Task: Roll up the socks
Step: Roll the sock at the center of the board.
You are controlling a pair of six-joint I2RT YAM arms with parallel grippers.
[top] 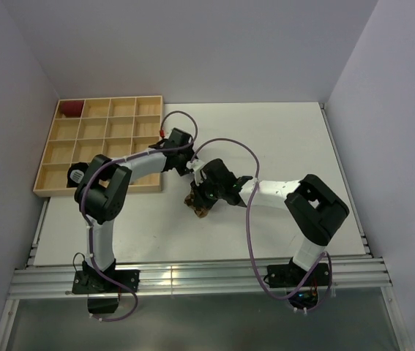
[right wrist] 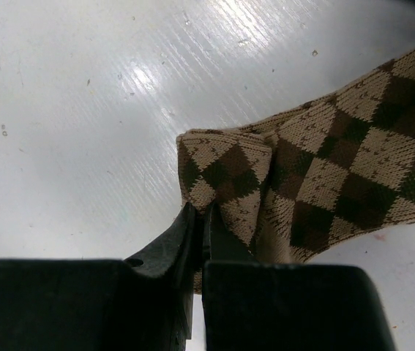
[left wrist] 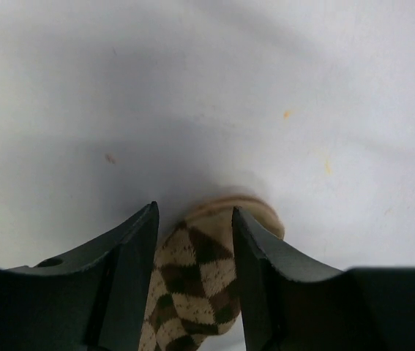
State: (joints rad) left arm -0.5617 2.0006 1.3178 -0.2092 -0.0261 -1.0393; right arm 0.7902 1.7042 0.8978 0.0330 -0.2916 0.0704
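Observation:
A brown and tan argyle sock (top: 198,205) lies bunched on the white table (top: 288,139) between my two grippers. In the left wrist view the sock's cuff end (left wrist: 196,267) sits between the two fingers; the left gripper (left wrist: 194,212) is partly open. In the right wrist view the sock (right wrist: 339,168) spreads to the right, and the right gripper (right wrist: 204,210) is shut on a folded edge of it. In the top view the left gripper (top: 189,167) is just behind the sock and the right gripper (top: 202,192) is over it.
A wooden tray (top: 46,157) with several compartments stands at the back left; a dark red item (top: 70,108) sits in its far left corner compartment. Grey walls close in the table on the left, back and right.

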